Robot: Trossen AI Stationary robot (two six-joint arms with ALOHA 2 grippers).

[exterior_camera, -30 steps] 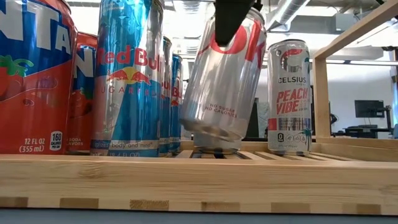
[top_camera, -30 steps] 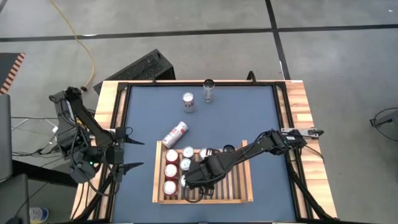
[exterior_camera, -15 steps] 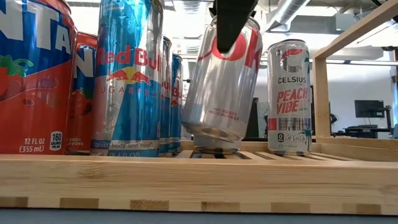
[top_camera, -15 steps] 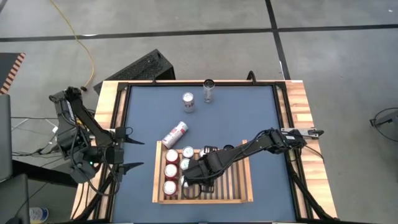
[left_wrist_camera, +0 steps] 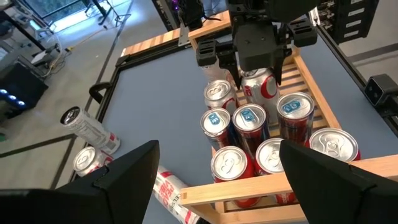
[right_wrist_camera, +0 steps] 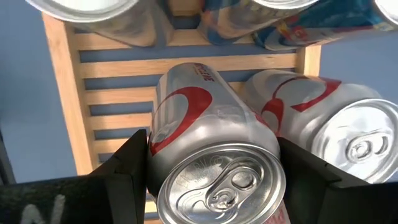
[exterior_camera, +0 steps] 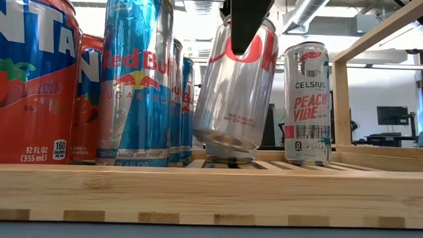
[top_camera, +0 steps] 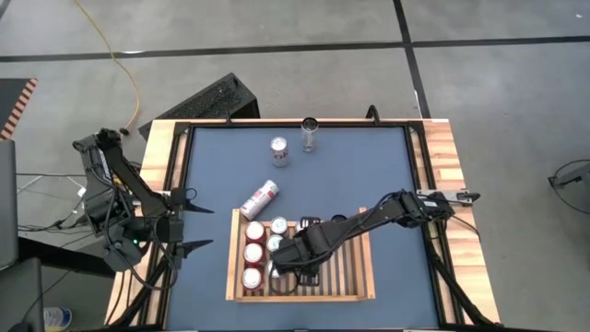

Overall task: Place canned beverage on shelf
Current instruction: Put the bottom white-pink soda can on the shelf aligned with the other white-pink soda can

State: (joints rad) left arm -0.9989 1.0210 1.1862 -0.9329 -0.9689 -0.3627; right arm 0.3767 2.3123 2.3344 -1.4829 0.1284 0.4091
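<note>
Inside the light-wood slatted shelf [top_camera: 350, 277], the right gripper [left_wrist_camera: 256, 67] grasps the silver-and-red beverage can [exterior_camera: 236, 92], now less tilted than a second ago, while the left gripper [top_camera: 189, 221] waits open beside the table.

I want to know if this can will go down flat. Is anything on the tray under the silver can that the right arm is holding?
Nothing visible. The right end effector holds the silver can tilted, its lower edge just above bare slats of the tray, between the blue cans and the Celsius can.
</note>
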